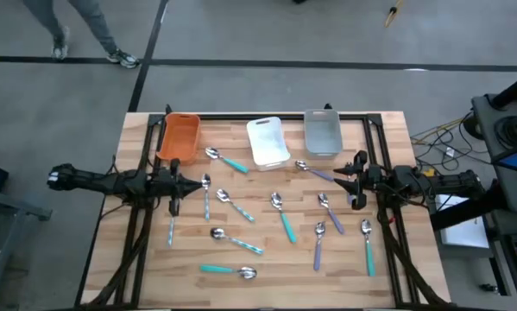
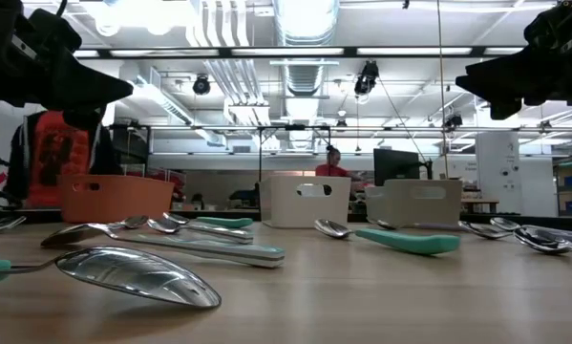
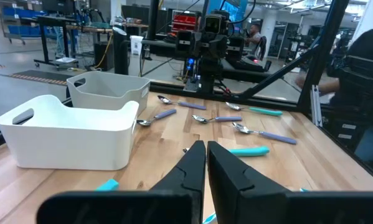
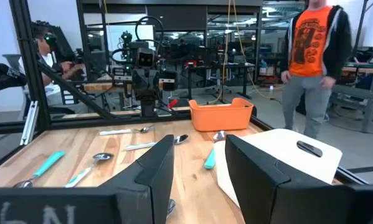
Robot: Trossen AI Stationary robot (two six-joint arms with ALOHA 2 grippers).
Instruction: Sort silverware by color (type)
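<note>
Small spoons lie flat and scattered on the wooden table. A teal-handled spoon (image 1: 226, 160) and a lavender one (image 1: 315, 171) lie near the bins. Striped ones (image 1: 206, 195) (image 1: 236, 206) (image 1: 237, 241), teal ones (image 1: 283, 218) (image 1: 368, 245) (image 1: 228, 270) and lavender ones (image 1: 330, 212) (image 1: 318, 243) lie nearer the front. My left gripper (image 1: 192, 184) (image 3: 206, 152) hovers above the table's left part, shut and empty. My right gripper (image 1: 342, 179) (image 4: 200, 155) hovers over the right part, open and empty. In the low view both grippers (image 2: 71, 91) (image 2: 510, 86) stand well above the tabletop.
Three bins stand in a row at the far edge: orange (image 1: 179, 136), white (image 1: 267, 142) and grey (image 1: 322, 132). A black frame (image 1: 267, 117) borders the table. Beyond the table, a person in an orange shirt (image 4: 314, 43) stands in the room, and legs (image 1: 85, 30) show on the floor.
</note>
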